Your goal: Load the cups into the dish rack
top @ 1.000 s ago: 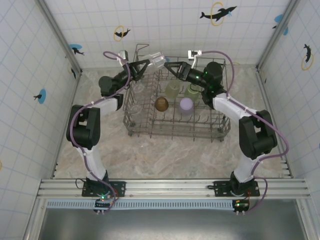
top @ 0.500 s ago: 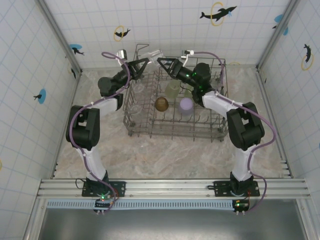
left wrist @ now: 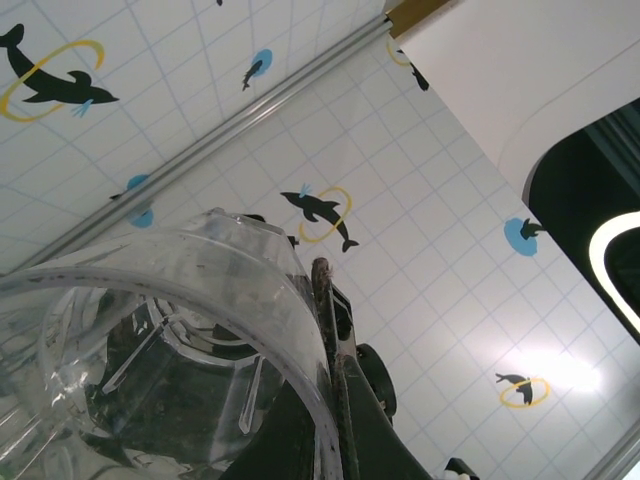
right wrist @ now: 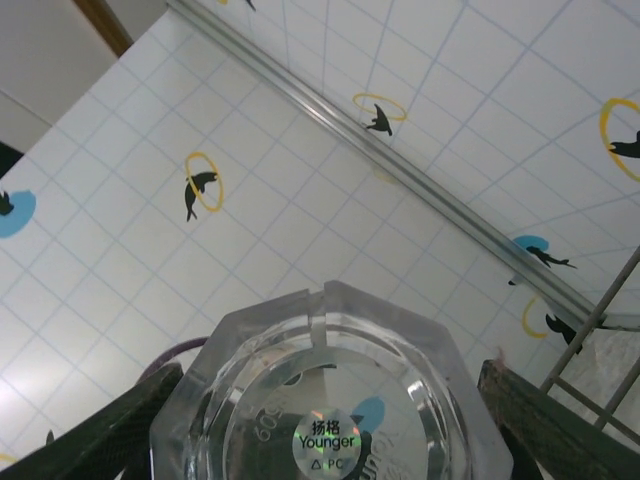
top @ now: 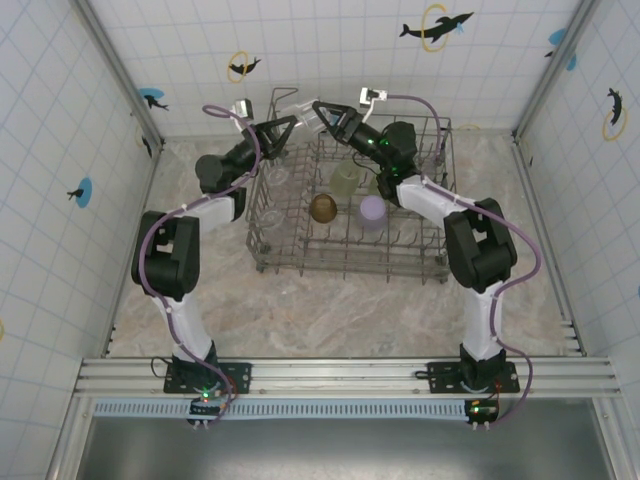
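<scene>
1. The right gripper point(top: 320, 113) has been swung left, from above the back of the dish rack point(top: 350, 262) to the raised clear cup point(right wrist: 325, 390).
2. Its jaws have been narrowed either side of the cup base (contact cannot be confirmed).

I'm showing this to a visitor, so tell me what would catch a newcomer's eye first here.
The two arms meet over the far left corner of the dish rack, the left gripper pinching a clear cup whose base sits between the right gripper fingers. Inside the rack, an amber cup, a lilac cup and a green cup stand out against the grey wire. Dolphin tiles cover the walls around.
</scene>
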